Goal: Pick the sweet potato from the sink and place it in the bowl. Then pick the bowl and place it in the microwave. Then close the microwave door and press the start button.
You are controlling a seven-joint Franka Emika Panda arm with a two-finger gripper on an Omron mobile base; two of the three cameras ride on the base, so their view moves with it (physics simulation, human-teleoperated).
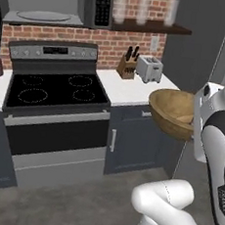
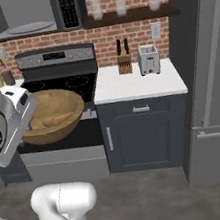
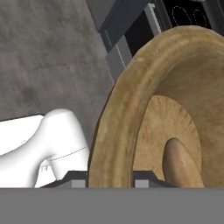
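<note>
My gripper (image 3: 109, 183) is shut on the rim of the wooden bowl (image 3: 131, 100), one finger on each side of the rim. I hold the bowl (image 1: 171, 111) tilted in the air in front of the lower cabinet, right of the stove. In the right base view the bowl (image 2: 56, 108) hangs beside my white hand, in front of the stove. The sweet potato (image 3: 181, 164) lies inside the bowl, a tan lump (image 2: 53, 120) on its bottom. The microwave (image 1: 47, 2) hangs above the stove with its grey inside showing, its button panel (image 1: 102, 5) on the right.
The black stove (image 1: 53, 88) stands below the microwave. A white counter (image 2: 138, 84) to its right carries a knife block (image 2: 123, 61) and a toaster (image 2: 148, 59). A shelf with glasses (image 1: 143, 24) hangs above. A tall grey fridge (image 2: 215, 89) stands at the right.
</note>
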